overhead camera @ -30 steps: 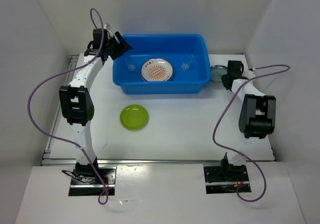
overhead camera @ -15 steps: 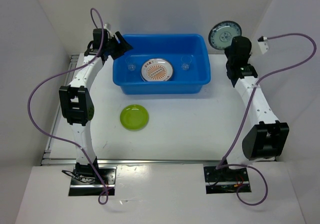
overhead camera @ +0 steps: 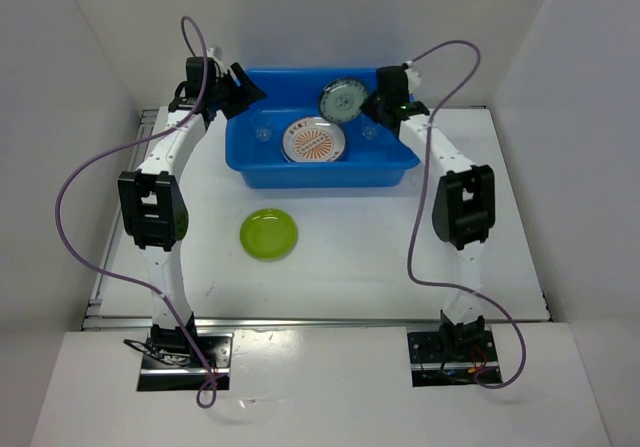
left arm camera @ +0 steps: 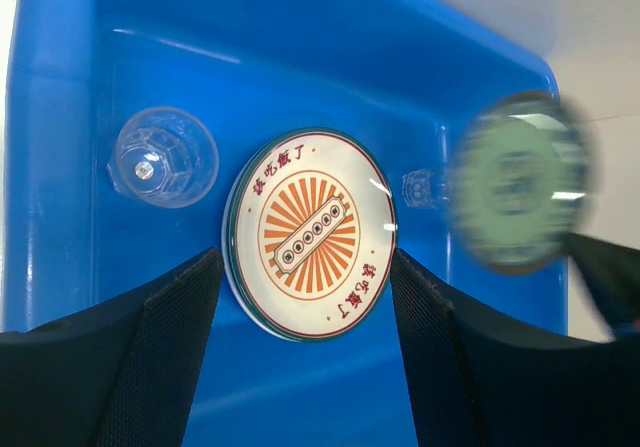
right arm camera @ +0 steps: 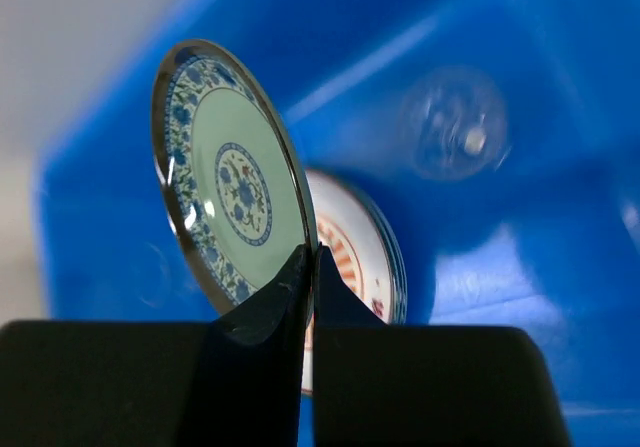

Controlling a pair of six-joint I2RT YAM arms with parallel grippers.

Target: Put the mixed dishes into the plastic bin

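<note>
The left claw (overhead camera: 243,89) is by the far left corner of the blue bin (overhead camera: 260,172). Its two black fingers (left arm camera: 165,342) are spread wide, and there is nothing between them. It looks down into the bin.

In front of the bin, on the white table (overhead camera: 400,252), lies the green plate (overhead camera: 268,234). It lies flat, all by itself, well apart from both claws.

The blue bin sits at the far side of the table, between the two arms. On the left of its floor stands a clear cup (left arm camera: 163,155). Just beside it, in the middle of the bin, lies the sunburst plate (overhead camera: 314,139). It is white with orange rays and lies flat. It may be lying on top of another plate, since a second rim seems to show under it, but that is hard to see.

To the right of that, the small plate (overhead camera: 342,98) hangs over the far part of the bin. It is pale green with a blue pattern, and it is tipped up on its edge. A second cup (right arm camera: 455,127) stands on the floor on the right side of the bin.

The right claw (right arm camera: 310,267) is pinched tight on the right rim of the small plate and holds it up in the air.
</note>
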